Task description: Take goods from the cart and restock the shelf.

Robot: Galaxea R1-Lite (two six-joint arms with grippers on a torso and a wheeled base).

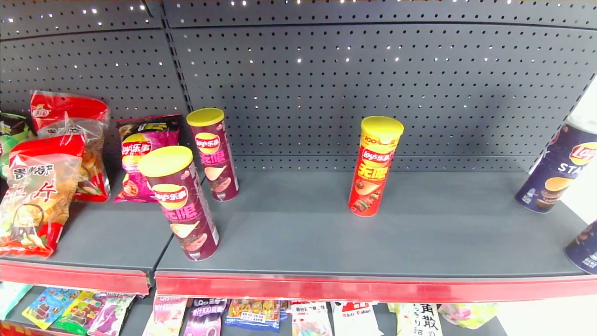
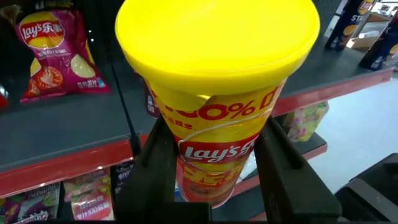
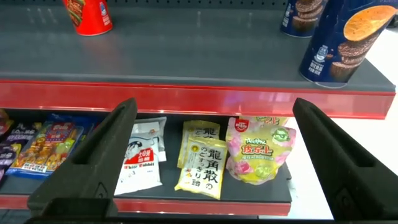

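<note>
Head view, upper shelf (image 1: 326, 233), grey board with a red front rail.
- Far left: red snack bags (image 1: 42, 186) lean against the pegboard back.
- Next: a magenta chip bag (image 1: 142, 154) stands at the back.
- Front maroon can (image 1: 179, 203), yellow lid, upright near the rail. Rear maroon can (image 1: 213, 154), upright near the back wall, just beside the magenta bag.
- Middle: red can (image 1: 375, 165), yellow lid, upright, well apart from the maroon pair.
- Far right: two navy cans (image 1: 555, 170), one farther back and one at the front edge, partly cut off.
- Lower shelf (image 1: 140, 317): a row of small packets lies along its front.

Left tool (image 2: 214, 180): both black fingers (image 2: 155, 168) are pressed on the sides of the held can (image 2: 217, 62), which has a yellow lid and a yellow-and-red body. The held can sits in front of the shelf's red rail, off the board.

Right tool (image 3: 214, 124): fingers spread wide with nothing between them. It faces the lower shelf, where a white packet (image 3: 142, 155), a yellow packet (image 3: 202, 158) and a pink-green packet (image 3: 258, 149) lie side by side.
</note>
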